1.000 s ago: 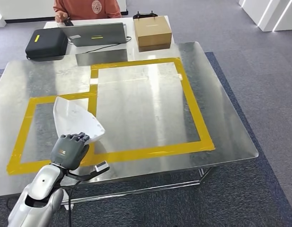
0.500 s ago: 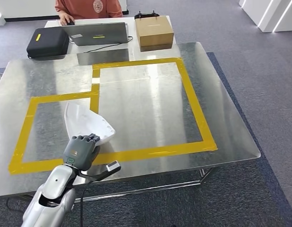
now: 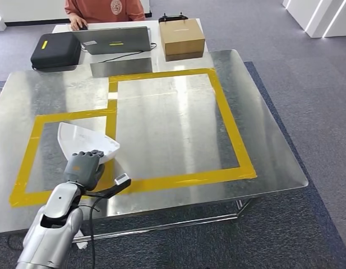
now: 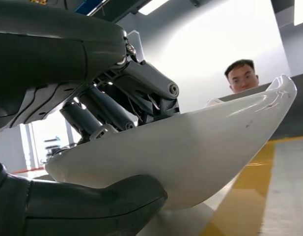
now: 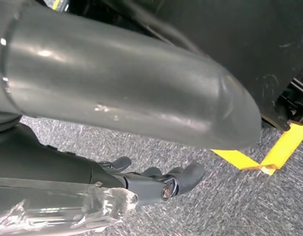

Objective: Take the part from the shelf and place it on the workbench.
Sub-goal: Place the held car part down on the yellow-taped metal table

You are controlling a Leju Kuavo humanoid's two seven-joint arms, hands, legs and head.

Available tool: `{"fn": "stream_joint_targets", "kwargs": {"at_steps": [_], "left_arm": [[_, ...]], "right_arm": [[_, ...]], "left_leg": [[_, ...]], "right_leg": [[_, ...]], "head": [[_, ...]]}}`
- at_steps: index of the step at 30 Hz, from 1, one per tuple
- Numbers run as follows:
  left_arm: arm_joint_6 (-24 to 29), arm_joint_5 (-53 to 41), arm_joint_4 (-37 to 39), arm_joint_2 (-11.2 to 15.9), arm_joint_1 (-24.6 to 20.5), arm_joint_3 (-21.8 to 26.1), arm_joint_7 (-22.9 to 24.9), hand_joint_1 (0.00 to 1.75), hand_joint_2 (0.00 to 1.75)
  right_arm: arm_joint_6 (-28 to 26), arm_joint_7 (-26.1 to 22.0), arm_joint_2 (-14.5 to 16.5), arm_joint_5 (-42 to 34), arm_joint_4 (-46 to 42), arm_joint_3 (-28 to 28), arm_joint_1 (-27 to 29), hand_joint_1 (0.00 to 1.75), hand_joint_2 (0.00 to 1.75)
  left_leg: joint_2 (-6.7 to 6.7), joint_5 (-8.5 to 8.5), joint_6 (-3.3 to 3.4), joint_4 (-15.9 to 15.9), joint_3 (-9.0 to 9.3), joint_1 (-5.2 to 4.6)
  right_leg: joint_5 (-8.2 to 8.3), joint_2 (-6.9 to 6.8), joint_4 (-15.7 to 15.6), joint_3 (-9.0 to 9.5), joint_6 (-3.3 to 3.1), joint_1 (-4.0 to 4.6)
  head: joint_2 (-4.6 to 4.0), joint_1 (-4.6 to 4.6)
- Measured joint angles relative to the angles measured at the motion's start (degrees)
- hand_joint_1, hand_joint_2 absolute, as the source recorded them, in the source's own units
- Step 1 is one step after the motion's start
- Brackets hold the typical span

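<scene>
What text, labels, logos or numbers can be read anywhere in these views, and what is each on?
No text is readable in any view.
Round emblem on the person's orange shirt: too small to read.
Yellow label on the black case: no legible characters.
Yellow strip and pale sticker on the laptop: blurred.
Small orange mark on the back of the left hand: illegible.
Cardboard box: no print visible.

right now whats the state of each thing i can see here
white part: held in the left hand, low over the workbench
left hand: gripping the white part
right hand: hanging over the carpet, fingers curled, holding nothing
workbench: bare metal, yellow tape frames on it
laptop: lid open
cardboard box: closed
black case: closed
</scene>
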Motion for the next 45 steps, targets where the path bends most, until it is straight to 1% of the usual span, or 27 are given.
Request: {"fn": "stream_joint_targets", "kwargs": {"at_steps": [5, 9, 13, 17, 21, 24, 27, 31, 37, 40, 41, 42, 43, 44, 45], "left_arm": [[-0.1, -0.4, 1.8, 1.0, -0.5, 1.5, 1.4, 1.75, 1.75], [-0.1, -0.7, 3.1, 1.4, -0.9, 2.1, 2.3, 0.00, 1.75], [-0.2, -0.8, 4.4, 1.6, -1.0, 2.4, 3.0, 0.00, 1.75], [-1.1, -0.8, 4.9, 1.7, -1.0, 3.1, 3.6, 0.00, 0.00], [-0.8, -0.8, 5.0, 1.7, -1.3, 3.3, 3.0, 0.00, 0.00], [-0.1, -0.4, 4.4, 1.7, -0.9, 3.4, 1.6, 0.00, 0.00], [-0.2, 2.2, 2.2, 1.3, 0.0, 4.0, 0.1, 0.00, 0.00], [-1.1, 6.0, -1.1, 0.6, 0.6, 5.1, -0.9, 0.00, 0.00], [-2.1, 12.2, -5.8, -0.1, 1.5, 7.2, -2.2, 0.00, 0.00], [-2.6, 13.8, -8.2, -0.3, 1.8, 8.2, -2.7, 0.00, 0.00], [-2.7, 14.0, -8.9, -0.4, 1.9, 8.4, -2.7, 0.00, 0.00], [-2.8, 14.1, -9.5, -0.5, 1.9, 8.6, -2.8, 0.00, 0.00], [-2.9, 14.1, -10.0, -0.6, 1.9, 8.8, -2.8, 0.00, 0.00], [-3.0, 14.2, -10.3, -0.7, 2.0, 8.9, -2.8, 0.00, 0.00], [-3.1, 14.2, -10.4, -0.7, 2.1, 9.0, -2.8, 0.00, 0.00]], "right_arm": [[-0.3, -0.3, 0.0, -0.2, 0.0, 0.3, 0.4, 0.00, 0.00], [1.1, 0.5, 0.0, -0.1, 0.0, 0.9, 0.0, 0.00, 0.00], [1.7, 1.1, 0.0, -0.2, 0.0, 1.4, -0.4, 0.00, 0.00], [1.7, 1.1, 0.0, -0.4, 0.0, 1.7, -0.4, 0.00, 0.00], [1.6, 1.1, 0.0, -0.5, 0.0, 1.9, -0.4, 0.00, 0.00], [0.4, 0.7, 0.0, -0.9, 0.0, 2.2, -0.2, 0.00, 0.00], [-1.2, 0.1, 0.0, -1.1, 0.0, 2.4, 0.3, 0.00, 0.00], [-2.2, 0.2, 0.0, -1.0, 0.0, 2.8, 0.8, 0.00, 0.00], [-3.7, 0.9, 0.0, -0.3, 0.0, 3.8, 1.0, 0.00, 0.00], [-4.0, 1.2, 0.0, -0.1, -0.2, 4.3, 1.1, 0.00, 0.00], [-4.1, 1.2, 0.0, -0.1, -0.2, 4.4, 1.1, 0.00, 0.00], [-4.1, 1.2, 0.0, -0.1, -0.3, 4.6, 1.1, 0.00, 0.00], [-4.1, 1.2, 0.0, -0.1, -0.4, 4.7, 1.1, 0.00, 0.00], [-4.1, 1.3, 0.0, -0.1, -0.4, 4.8, 1.1, 0.00, 0.00], [-4.1, 1.3, 0.0, -0.1, -0.4, 4.9, 1.1, 0.00, 0.00]], "left_leg": [[0.00, 0.00, 0.00, 0.0, 0.00, 0.00], [0.00, 0.00, 0.00, 0.0, 0.00, 0.00], [-0.01, 0.01, 0.01, 0.0, -0.01, -0.01], [-0.01, 0.01, 0.02, 0.0, -0.01, -0.01], [-0.02, 0.01, 0.02, 0.0, 0.00, -0.02], [-0.02, 0.01, 0.02, 0.0, 0.00, -0.02], [-0.02, 0.01, 0.02, 0.0, -0.02, -0.02], [-0.01, 0.00, 0.03, 0.0, -0.02, -0.04], [-0.01, -0.32, 0.65, 0.5, -0.12, -0.26], [-0.01, -0.28, 1.14, 0.4, -0.09, -0.33], [0.03, -0.09, 1.34, 0.0, 0.12, -0.20], [0.07, 0.11, 1.56, -0.4, 0.36, -0.02], [0.11, 0.30, 1.75, -0.8, 0.58, 0.18], [0.15, 0.38, 1.85, -1.0, 0.70, 0.28], [0.16, 0.37, 1.92, -1.0, 0.67, 0.31]], "right_leg": [[-0.01, -0.01, 0.0, 0.01, -0.01, 0.01], [0.00, -0.01, 0.0, 0.01, 0.00, 0.00], [0.00, -0.03, 0.0, 0.02, 0.00, -0.01], [0.01, -0.03, 0.0, 0.03, 0.01, -0.01], [0.00, -0.05, 0.0, 0.05, 0.01, -0.02], [0.00, -0.04, 0.0, 0.04, 0.00, -0.02], [0.00, -0.04, 0.0, 0.02, 0.00, -0.02], [0.00, -0.04, 0.0, 0.03, 0.01, -0.03], [0.05, -0.05, -0.1, 0.09, 0.44, -0.29], [0.07, -0.05, -0.3, 0.23, 0.88, -0.35], [-0.13, -0.08, -0.1, 0.13, 1.07, -0.33], [-0.80, -0.13, 0.6, -0.22, 1.27, -0.30], [-2.05, -0.18, 2.6, -1.11, 1.44, -0.30], [-3.80, -0.24, 5.7, -2.61, 1.57, -0.40], [-5.69, -0.27, 9.5, -4.42, 1.72, -0.47]], "head": [[0.00, 0.02], [0.00, 0.02], [0.00, 0.02], [0.00, 0.02], [0.00, 0.01], [0.00, 0.01], [0.00, 0.02], [0.00, 0.02], [0.00, -0.01], [0.00, -0.01], [0.00, 0.02], [0.00, 0.12], [0.00, 0.24], [0.00, 0.33], [0.00, 0.43]]}}
